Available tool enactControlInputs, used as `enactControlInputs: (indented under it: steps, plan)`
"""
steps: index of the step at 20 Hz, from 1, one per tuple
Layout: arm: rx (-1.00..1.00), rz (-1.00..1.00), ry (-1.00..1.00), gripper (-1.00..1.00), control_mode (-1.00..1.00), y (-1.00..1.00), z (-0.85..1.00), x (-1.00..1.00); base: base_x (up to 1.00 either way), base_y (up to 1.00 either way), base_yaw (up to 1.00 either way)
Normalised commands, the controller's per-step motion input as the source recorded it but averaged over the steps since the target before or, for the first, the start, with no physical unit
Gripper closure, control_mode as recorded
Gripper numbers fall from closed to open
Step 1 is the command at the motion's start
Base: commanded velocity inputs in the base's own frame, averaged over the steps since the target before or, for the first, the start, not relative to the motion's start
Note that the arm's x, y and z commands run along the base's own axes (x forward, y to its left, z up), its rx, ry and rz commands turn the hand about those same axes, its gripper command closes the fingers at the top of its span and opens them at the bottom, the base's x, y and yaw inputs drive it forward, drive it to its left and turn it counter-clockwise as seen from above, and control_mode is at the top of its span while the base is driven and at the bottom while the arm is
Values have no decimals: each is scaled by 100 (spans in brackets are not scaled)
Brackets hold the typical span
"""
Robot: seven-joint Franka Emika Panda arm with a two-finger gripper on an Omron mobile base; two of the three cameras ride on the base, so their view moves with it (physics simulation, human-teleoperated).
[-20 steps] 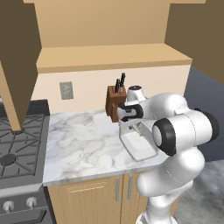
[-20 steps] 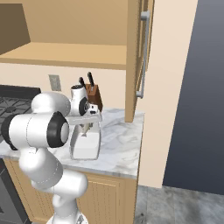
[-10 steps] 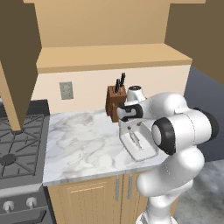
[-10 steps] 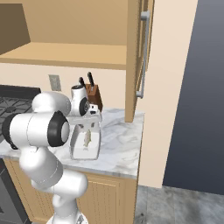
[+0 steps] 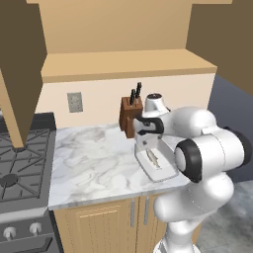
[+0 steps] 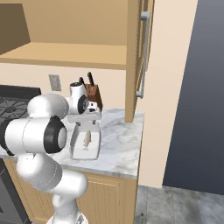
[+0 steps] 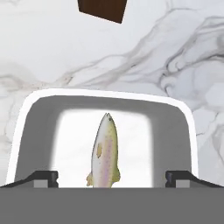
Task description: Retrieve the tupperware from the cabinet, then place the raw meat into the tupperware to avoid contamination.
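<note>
On marble counter (image 5: 94, 163), near right edge: tupperware (image 5: 156, 175) stood upright, raw meat (image 5: 153, 158) lying loose on its floor, lengthwise, near middle. Knife block (image 5: 129, 115) just beyond, at wall. Gripper (image 7: 112, 177) hovered directly above tub, fingers spread wide to either side, grasping nothing; fish apart from both tips. Upper cabinet (image 6: 139, 52) door hung open at right. Judged step: placement of meat done, release made. Next move would call for straight lift clear of tub rim, no sideways drag that might nudge tub toward counter edge.
</note>
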Motion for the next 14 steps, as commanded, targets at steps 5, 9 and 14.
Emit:
enactControlInputs:
  steps: [5, 9, 14]
  plan:
    - [0, 0, -12, -100, -100, 6, 42, -55, 0, 0, 0]
    - [0, 0, -20, -100, -100, 4, 27, -78, 0, 0, 0]
    - [0, 2, -29, -100, -100, -1, 11, -94, 0, 0, 0]
